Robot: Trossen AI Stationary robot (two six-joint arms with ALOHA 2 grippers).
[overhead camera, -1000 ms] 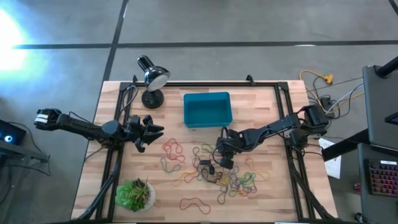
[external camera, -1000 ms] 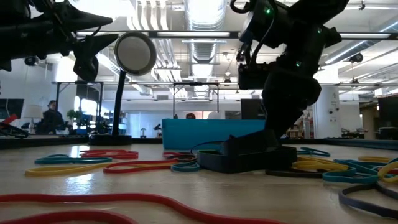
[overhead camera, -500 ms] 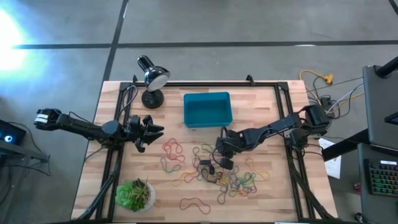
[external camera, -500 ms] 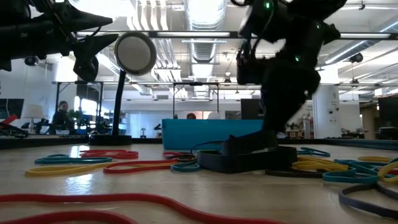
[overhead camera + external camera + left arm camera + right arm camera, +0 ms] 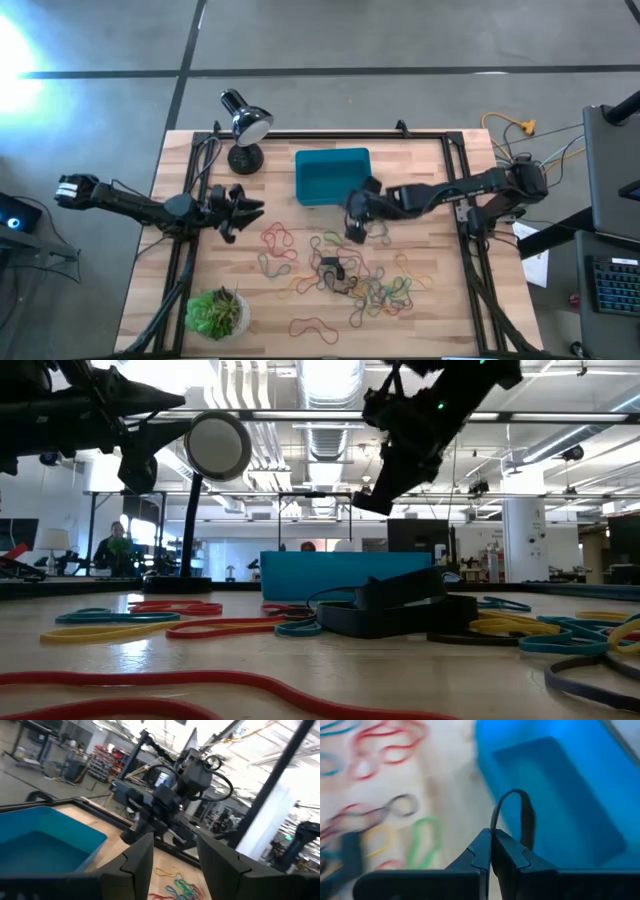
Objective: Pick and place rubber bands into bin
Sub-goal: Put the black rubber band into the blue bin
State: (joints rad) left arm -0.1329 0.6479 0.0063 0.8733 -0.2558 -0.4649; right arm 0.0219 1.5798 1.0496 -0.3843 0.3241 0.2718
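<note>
Many coloured rubber bands (image 5: 350,275) lie loose on the wooden table; red ones (image 5: 200,685) are nearest in the low view. The teal bin (image 5: 333,175) stands at the far middle. My right gripper (image 5: 355,228) hangs above the table by the bin's near right corner, shut on a black rubber band (image 5: 512,807); the right wrist view shows the bin (image 5: 560,795) just beyond it. My left gripper (image 5: 250,210) waits open at the table's left, raised and pointing toward the bin (image 5: 40,840). My right gripper pinches the black band between its two fingertips at one spot of the loop (image 5: 493,826). The rest of the loop arches out past the tips. The fingers slant down from the table's right side. The band is lifted clear of the table.
A black desk lamp (image 5: 243,125) stands at the far left corner and a potted plant (image 5: 218,312) at the near left. Wide black bands (image 5: 400,610) lie in the pile at the middle. A black frame rail (image 5: 330,135) runs around the table.
My right gripper has risen from the pile of bands and gone toward the far edge and the bin, tipping to a flatter slant. The black band has come up with it, lifted clear of the table.
</note>
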